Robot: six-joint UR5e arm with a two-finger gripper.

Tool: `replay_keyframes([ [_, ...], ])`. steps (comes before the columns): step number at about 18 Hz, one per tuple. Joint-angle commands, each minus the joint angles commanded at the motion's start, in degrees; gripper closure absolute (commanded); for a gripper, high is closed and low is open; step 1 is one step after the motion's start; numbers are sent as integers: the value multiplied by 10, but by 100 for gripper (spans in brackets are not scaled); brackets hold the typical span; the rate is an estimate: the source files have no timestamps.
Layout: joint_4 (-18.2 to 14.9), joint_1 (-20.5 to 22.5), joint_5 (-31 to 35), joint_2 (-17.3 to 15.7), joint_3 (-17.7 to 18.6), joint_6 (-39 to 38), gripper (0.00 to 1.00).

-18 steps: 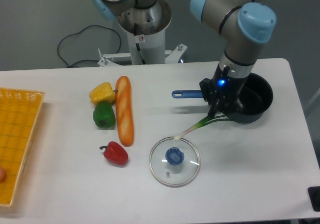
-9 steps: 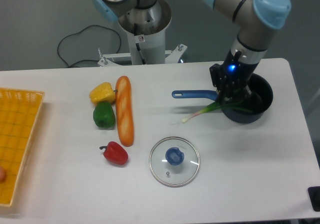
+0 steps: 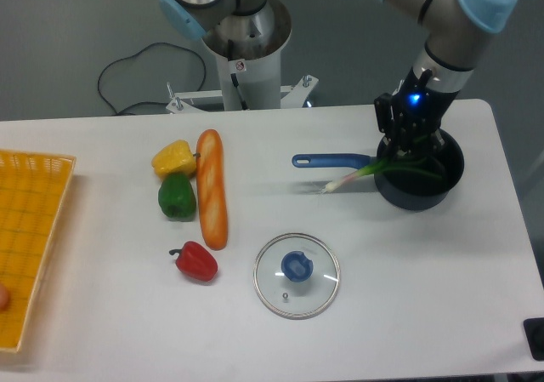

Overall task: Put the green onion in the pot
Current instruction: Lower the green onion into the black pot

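The green onion (image 3: 361,174) hangs in the air, its white bulb end pointing left over the table and its green leaves reaching over the pot. My gripper (image 3: 406,150) is shut on the onion's green part, just above the left rim of the pot. The pot (image 3: 429,186) is a dark saucepan at the right of the table, with its blue handle (image 3: 327,160) pointing left. The fingertips are partly hidden against the dark pot.
A round glass lid with a blue knob (image 3: 297,274) lies in front of the pot. A baguette (image 3: 211,186), a yellow pepper (image 3: 173,156), a green pepper (image 3: 177,196) and a red pepper (image 3: 197,261) lie at the left. A yellow basket (image 3: 25,220) sits at the left edge.
My gripper has moved the green onion, already held in the air, a little to the right and back, from beside the pot to over the pot's left rim.
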State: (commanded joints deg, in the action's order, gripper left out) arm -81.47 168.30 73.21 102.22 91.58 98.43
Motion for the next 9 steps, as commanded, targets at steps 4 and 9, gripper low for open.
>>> replay_keyframes([
  [4,2,2,-1,4,4,3,84],
  [9,6,1,-12,8,12,3,84],
])
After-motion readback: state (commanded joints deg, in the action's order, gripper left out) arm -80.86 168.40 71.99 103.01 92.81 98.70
